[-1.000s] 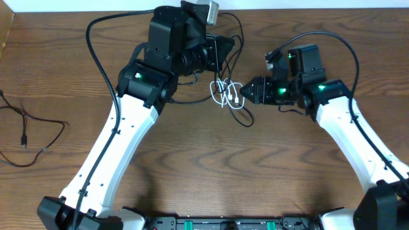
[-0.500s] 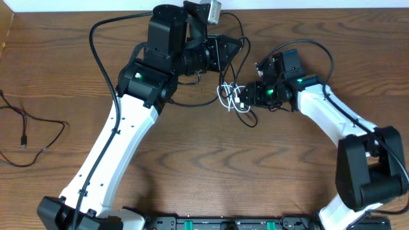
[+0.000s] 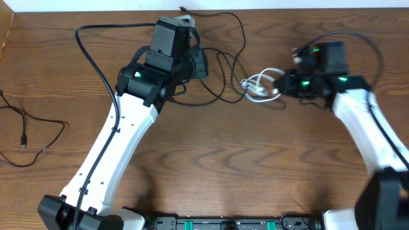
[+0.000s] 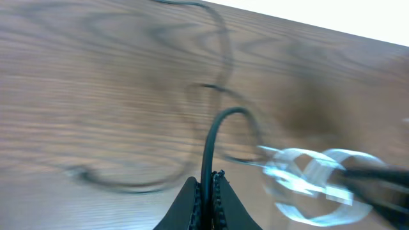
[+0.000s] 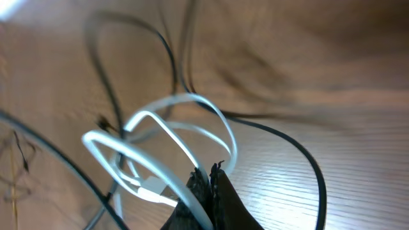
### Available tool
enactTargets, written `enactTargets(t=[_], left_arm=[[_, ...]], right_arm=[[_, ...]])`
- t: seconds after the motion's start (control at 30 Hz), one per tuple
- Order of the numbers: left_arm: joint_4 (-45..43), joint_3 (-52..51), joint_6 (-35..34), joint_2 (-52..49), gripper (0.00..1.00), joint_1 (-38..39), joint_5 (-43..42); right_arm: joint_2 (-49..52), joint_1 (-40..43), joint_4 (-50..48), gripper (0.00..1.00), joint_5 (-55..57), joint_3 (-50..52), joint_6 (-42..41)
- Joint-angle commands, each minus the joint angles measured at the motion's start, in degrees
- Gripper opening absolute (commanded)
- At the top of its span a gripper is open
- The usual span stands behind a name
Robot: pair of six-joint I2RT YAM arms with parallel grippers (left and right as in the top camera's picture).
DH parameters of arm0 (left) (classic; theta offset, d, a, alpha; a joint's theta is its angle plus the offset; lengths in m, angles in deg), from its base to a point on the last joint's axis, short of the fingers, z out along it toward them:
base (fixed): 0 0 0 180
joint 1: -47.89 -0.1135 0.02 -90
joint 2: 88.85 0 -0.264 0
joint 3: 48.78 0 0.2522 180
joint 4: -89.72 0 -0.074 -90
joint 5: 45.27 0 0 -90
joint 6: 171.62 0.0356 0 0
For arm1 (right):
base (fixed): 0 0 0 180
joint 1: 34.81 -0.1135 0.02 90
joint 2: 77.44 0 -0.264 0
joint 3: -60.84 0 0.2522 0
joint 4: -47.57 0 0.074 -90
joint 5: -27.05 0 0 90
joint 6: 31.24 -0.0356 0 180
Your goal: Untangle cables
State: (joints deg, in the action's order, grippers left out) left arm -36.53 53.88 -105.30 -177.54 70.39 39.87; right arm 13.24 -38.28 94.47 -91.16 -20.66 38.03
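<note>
A white cable [image 3: 259, 86] lies in loops at the back of the table, and my right gripper [image 3: 280, 84] is shut on its right side. The right wrist view shows the jaws [image 5: 211, 171] pinched together on a strand of the white loops [image 5: 153, 121]. A long black cable [image 3: 243, 39] curls through and behind those loops. My left gripper [image 3: 203, 64] is shut on that black cable, which rises from between its fingertips [image 4: 209, 182] as an arc [image 4: 211, 137]. The white cable [image 4: 307, 182] shows blurred to the right there.
A shorter black cable [image 3: 24, 137] lies by itself near the table's left edge. Thicker black leads [image 3: 96, 54] hang from the arms. The table's back edge meets a white wall just behind the grippers.
My right gripper has shut on the white cable and drawn it to the right. The left gripper has pulled back to the left with the black cable, widening the gap between the two.
</note>
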Motion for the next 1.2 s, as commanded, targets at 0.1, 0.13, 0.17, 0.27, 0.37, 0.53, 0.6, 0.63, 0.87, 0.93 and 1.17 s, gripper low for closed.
enactTargets(t=[0.1, 0.13, 0.17, 0.27, 0.37, 0.53, 0.6, 0.63, 0.87, 0.93, 1.17], left_arm=[[1.9, 0.1, 1.1, -1.8, 0.08, -4.0, 10.5], [2.1, 0.1, 1.1, -1.9, 0.08, -4.6, 10.5], [2.3, 0.1, 1.1, -1.9, 0.08, -5.2, 10.5], [3.2, 0.1, 1.1, -2.1, 0.08, -7.2, 10.5], [4.0, 0.1, 1.1, -2.3, 0.08, -8.8, 10.5], [5.1, 0.1, 1.1, -2.7, 0.08, -10.6, 10.5], [5.4, 0.1, 1.1, -2.9, 0.08, -10.7, 10.5], [5.5, 0.1, 1.1, -3.0, 0.08, -10.7, 10.5], [6.3, 0.1, 1.1, -5.4, 0.08, -10.7, 10.5], [6.5, 0.1, 1.1, -6.5, 0.08, -10.7, 10.5], [6.5, 0.1, 1.1, -10.8, 0.08, -10.7, 10.5]], right_arm=[[-11.3, 8.0, 2.7, 0.01, 1.1, -0.6, 2.0], [-12.5, 9.0, 3.0, 0.01, 1.1, -0.6, 2.0], [-13.7, 10.3, 3.4, 0.01, 1.1, -0.6, 2.2], [-16.7, 13.6, 4.5, 0.01, 0.8, -0.6, 2.6], [-18.9, 15.9, 5.2, 0.01, 0.8, -0.6, 2.6], [-20.7, 17.4, 4.9, 0.01, -2.1, -0.6, 2.7], [-20.7, 17.4, 4.3, 0.01, -4.7, -0.6, 2.7], [-20.7, 17.4, 3.9, 0.01, -5.9, -0.6, 2.8], [-20.7, 17.4, -3.0, 0.01, -18.4, -0.8, 3.2], [-20.7, 17.4, -3.7, 0.01, -19.1, -2.0, 2.4], [-20.7, 18.8, -0.3, 0.01, -19.1, -12.3, 2.4]])
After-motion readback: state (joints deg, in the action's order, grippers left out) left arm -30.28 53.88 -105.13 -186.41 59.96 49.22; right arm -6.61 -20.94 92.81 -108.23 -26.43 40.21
